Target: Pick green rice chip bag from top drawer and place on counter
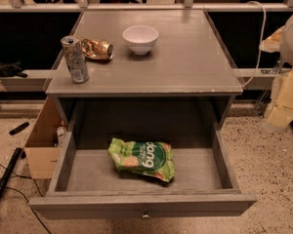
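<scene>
The green rice chip bag (142, 159) lies flat in the middle of the open top drawer (141, 204), which is pulled fully out towards me, its small knob (145, 215) at the front. The grey counter (185, 57) is the cabinet's top, above and behind the drawer. My gripper (287, 82) shows as a pale white and yellow shape at the right edge, beside the cabinet at about counter height. It is well to the right of the bag and touches nothing.
On the counter's left stand a drink can (75, 59) and a crumpled gold drink can; a white bowl (140, 39) sits at the back middle. A cardboard box (41, 145) and black cables lie on the floor to the left.
</scene>
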Robot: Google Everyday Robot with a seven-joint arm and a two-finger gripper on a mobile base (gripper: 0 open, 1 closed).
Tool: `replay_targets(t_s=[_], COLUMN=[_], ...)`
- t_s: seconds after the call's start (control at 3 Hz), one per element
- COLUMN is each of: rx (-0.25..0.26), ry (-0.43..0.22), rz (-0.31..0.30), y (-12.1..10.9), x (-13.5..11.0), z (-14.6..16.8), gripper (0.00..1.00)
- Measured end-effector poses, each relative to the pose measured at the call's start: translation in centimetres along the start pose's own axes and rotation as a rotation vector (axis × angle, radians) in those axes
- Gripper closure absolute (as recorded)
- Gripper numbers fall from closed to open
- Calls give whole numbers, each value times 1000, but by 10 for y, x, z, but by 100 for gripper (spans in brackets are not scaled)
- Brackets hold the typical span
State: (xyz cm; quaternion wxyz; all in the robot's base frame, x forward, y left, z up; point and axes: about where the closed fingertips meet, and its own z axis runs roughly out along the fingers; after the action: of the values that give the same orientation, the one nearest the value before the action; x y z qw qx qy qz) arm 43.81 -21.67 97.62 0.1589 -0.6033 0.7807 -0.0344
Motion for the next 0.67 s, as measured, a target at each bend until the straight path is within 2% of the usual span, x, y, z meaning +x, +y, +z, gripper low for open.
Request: replay_targets(t_s=[0.33,0.67], rx=[0,12], ry=[0,-9], rz=[0,27], y=[0,-2], x=[0,0], z=[0,0], gripper=[0,0])
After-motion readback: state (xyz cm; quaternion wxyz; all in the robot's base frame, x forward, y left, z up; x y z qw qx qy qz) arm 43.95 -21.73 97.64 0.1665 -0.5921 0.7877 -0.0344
